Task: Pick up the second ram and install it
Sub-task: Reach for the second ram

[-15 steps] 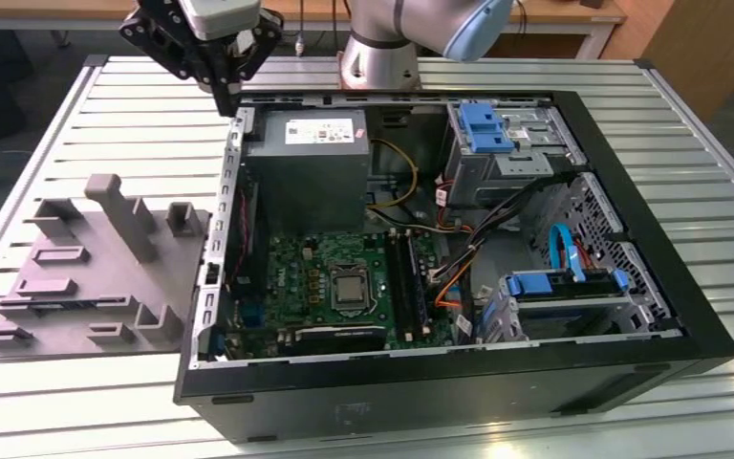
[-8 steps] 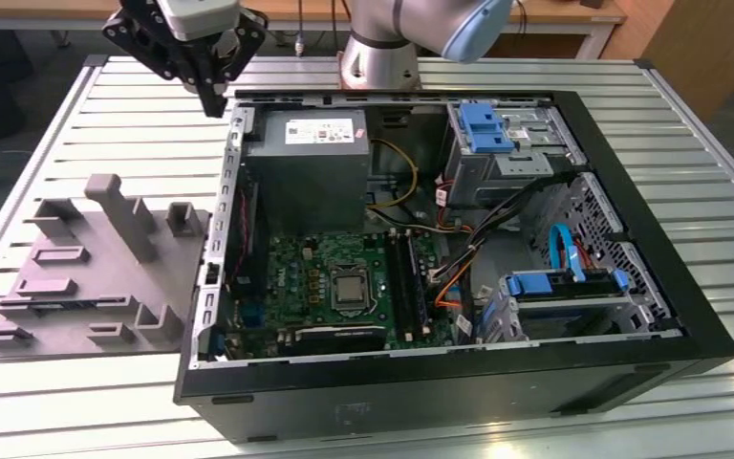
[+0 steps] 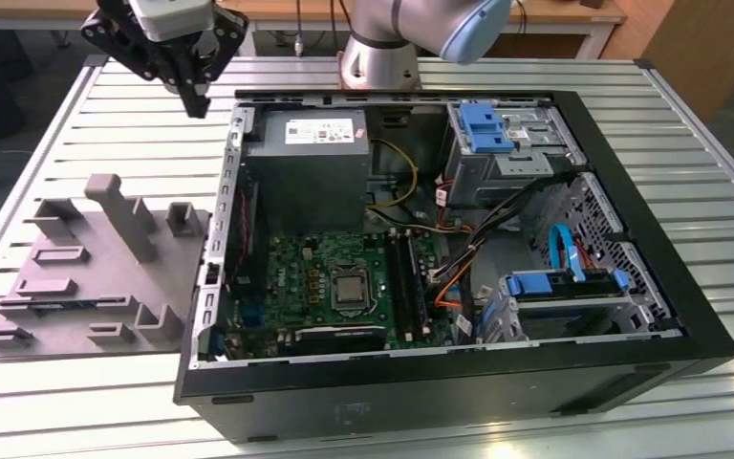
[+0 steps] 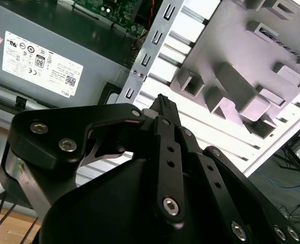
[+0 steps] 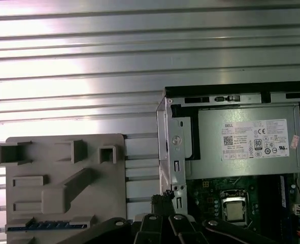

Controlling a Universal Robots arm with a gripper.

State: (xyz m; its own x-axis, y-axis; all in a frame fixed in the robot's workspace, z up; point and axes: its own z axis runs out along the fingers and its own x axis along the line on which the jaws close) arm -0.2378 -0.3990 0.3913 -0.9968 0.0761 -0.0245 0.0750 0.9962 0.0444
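While above the slatted table point(image 3: 87, 402), end effector point(image 3: 196, 107) closed, empty, beside the open computer case point(image 3: 405, 392).

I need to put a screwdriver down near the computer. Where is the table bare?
Bare slats of the table lie beyond the grey tray, under the hand, and along the exterior view's right of the computer case. Inside the case, cables and drive cages crowd everything.

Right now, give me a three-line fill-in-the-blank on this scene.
1. The claw holds ____.
2. The second ram lies in the ____ holder.
3. In the exterior view, the holder sits on the ____ side of the case.
Missing words: nothing; gray; left.
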